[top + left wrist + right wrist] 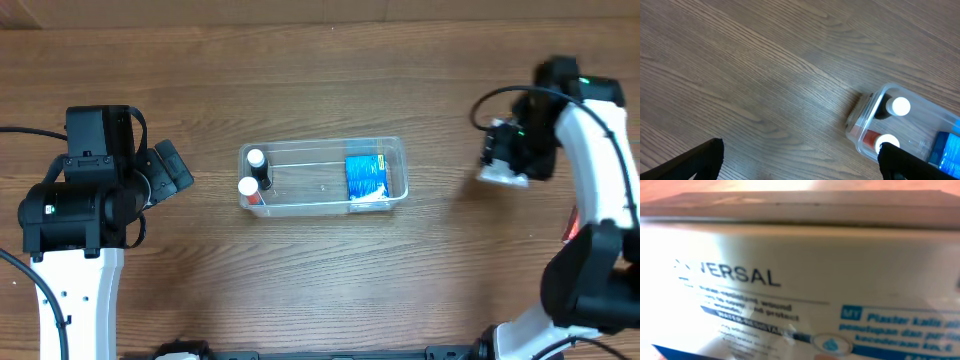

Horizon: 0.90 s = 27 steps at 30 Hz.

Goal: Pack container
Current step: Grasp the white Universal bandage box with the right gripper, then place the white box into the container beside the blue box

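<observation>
Container (320, 143): two bottles (255, 158), one blue box (366, 178)

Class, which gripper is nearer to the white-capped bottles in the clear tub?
Left. The left gripper sits just off the tub end with the bottles; the right gripper, a white box at it, is past the opposite end.

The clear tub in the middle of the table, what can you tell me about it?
The tub is clear, colourless plastic: rectangular, rounded corners, a rim, shallow, no lid. It sits flat on the wooden table. Two white-capped bottles stand at its left end; a blue box lies at its right end, the middle bare. Nothing else touches it.
</observation>
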Motion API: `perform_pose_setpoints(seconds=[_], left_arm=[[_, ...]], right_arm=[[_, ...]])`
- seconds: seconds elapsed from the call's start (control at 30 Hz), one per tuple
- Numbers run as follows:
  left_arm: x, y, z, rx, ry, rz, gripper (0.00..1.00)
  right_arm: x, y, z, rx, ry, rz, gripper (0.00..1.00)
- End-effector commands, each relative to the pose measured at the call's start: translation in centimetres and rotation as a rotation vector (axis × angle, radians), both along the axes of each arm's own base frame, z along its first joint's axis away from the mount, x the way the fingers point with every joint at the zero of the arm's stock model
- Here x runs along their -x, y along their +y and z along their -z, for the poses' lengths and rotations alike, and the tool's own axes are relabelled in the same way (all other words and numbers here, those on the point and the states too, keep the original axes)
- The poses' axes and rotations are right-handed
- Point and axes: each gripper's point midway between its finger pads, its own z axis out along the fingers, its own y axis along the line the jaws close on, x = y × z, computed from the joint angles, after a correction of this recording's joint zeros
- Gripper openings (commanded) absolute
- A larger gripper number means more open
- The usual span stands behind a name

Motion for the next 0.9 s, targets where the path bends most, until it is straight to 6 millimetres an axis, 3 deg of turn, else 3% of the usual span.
perform_pose_setpoints(seconds=[0.0, 0.13, 0.17, 0.2, 0.23, 0.27, 0.4, 0.5, 0.67, 0.87], left_arm=[[-0.1, 0.1, -0.1, -0.006, 0.0, 0.013, 1.0], [-0.1, 0.1, -0.1, -0.006, 0.001, 0.013, 1.0], [-0.1, 0.1, -0.1, -0.006, 0.0, 0.013, 1.0], [-0.1, 0.1, -0.1, -0.006, 0.0, 0.013, 1.0], [-0.1, 0.1, -0.1, -0.006, 0.001, 0.013, 1.0], [-0.1, 0.1, -0.1, -0.005, 0.0, 0.013, 1.0], [0.0, 0.1, -0.1, -0.005, 0.001, 0.013, 1.0], [0.0, 0.1, -0.1, -0.005, 0.004, 0.013, 1.0], [0.1, 0.1, 0.0, -0.005, 0.009, 0.013, 1.0], [0.1, 0.1, 0.0, -0.005, 0.009, 0.013, 1.0]], right_arm=[[-0.3, 7.5, -7.5, -0.028, -0.237, -0.138, 0.72], [1.6, 15.4, -10.6, -0.105, -0.346, -0.235, 0.7], [2.2, 17.4, -10.7, -0.126, -0.348, -0.25, 0.7], [3.1, 21.5, -10.2, -0.165, -0.34, -0.297, 0.7], [3.1, 24.1, -9.4, -0.176, -0.337, -0.304, 0.7], [3.0, 25.1, -8.8, -0.181, -0.333, -0.298, 0.7], [2.4, 28.2, -5.9, -0.181, -0.292, -0.323, 0.7], [2.0, 29.9, -2.2, -0.152, -0.23, -0.349, 0.7], [1.0, 30.6, 2.2, -0.12, -0.163, -0.327, 0.7], [0.9, 30.7, 5.5, -0.086, -0.103, -0.327, 0.7]])
